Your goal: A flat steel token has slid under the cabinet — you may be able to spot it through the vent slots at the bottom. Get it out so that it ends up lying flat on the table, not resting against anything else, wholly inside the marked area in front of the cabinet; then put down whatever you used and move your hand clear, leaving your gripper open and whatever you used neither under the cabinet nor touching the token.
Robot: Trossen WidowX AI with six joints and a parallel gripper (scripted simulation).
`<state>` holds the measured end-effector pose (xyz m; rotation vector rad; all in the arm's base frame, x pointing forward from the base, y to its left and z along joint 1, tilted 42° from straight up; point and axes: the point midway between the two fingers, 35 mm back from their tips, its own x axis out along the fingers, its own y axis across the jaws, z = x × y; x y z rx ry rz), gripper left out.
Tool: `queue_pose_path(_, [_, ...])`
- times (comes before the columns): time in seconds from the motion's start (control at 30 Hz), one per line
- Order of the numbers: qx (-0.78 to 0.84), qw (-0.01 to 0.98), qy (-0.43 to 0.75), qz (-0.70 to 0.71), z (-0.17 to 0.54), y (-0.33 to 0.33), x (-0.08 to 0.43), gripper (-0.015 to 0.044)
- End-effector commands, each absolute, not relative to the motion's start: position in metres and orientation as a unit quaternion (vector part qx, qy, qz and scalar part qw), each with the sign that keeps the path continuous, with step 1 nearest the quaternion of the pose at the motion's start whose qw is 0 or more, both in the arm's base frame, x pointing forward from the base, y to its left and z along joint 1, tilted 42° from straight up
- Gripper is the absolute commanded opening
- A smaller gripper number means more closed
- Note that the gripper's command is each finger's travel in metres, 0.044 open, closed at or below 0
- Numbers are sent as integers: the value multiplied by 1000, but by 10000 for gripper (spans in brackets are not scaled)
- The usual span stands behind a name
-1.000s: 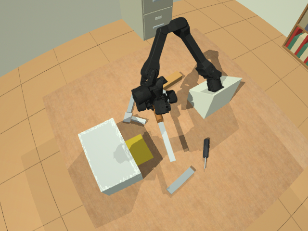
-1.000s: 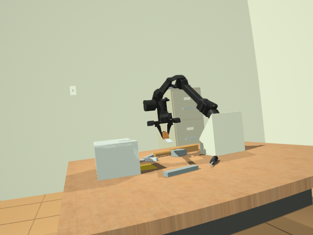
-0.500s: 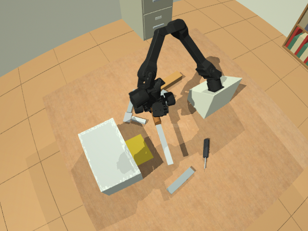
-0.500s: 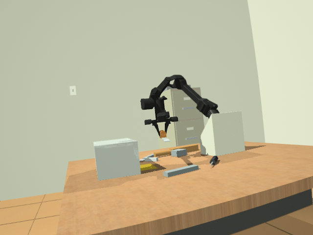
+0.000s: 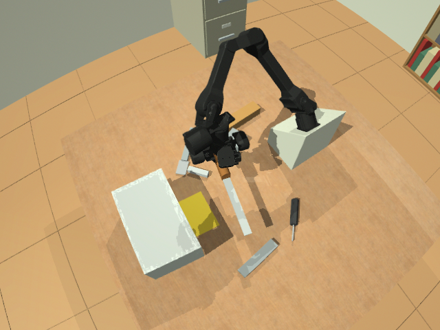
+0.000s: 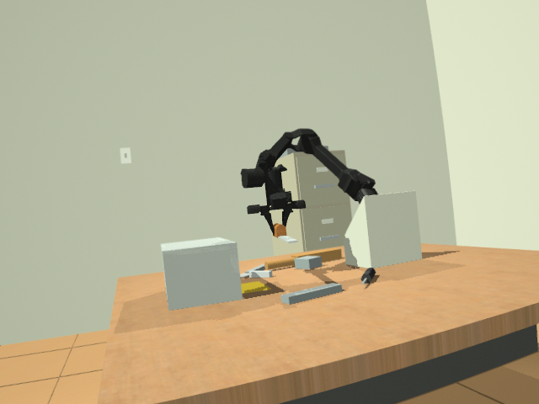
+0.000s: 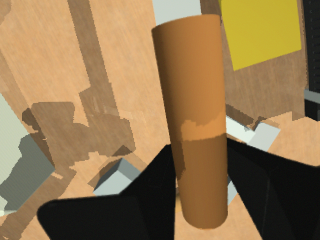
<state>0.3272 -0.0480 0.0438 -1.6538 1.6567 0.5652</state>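
The white cabinet (image 5: pixel 156 220) (image 6: pixel 202 276) stands at the left of the table. The yellow marked area (image 5: pixel 199 213) (image 6: pixel 255 287) (image 7: pixel 262 30) lies along its front; no token shows on its visible part. The steel token is not visible in any view, and the vent slots cannot be made out. My gripper (image 6: pixel 279 229) (image 7: pixel 195 146) is shut on the orange handle of a tool with a long, flat, pale blade (image 5: pixel 237 205) (image 6: pixel 288 239) (image 7: pixel 177 9). The tool is held above the table, to the right of the marked area in the top view, blade pointing away from the fingers.
A grey bar (image 5: pixel 258 257) (image 6: pixel 312 293) and black screwdriver (image 5: pixel 294 212) (image 6: pixel 368 276) lie right of the cabinet. A pale angled piece (image 5: pixel 182 166) (image 7: pixel 265 136) lies near the cabinet's far corner. A grey block (image 6: pixel 308 263) (image 7: pixel 117 179), wooden bar (image 5: pixel 247 114) (image 6: pixel 326 254) and large pale block (image 5: pixel 316 141) (image 6: pixel 392 230) stand farther back.
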Motion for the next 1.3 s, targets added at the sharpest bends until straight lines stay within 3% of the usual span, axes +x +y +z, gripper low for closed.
queue_pose_path(0.0, [-647, 349, 636, 235, 44, -46, 327, 0])
queue_pose_path(1.27, [-692, 249, 594, 326, 44, -47, 327, 0])
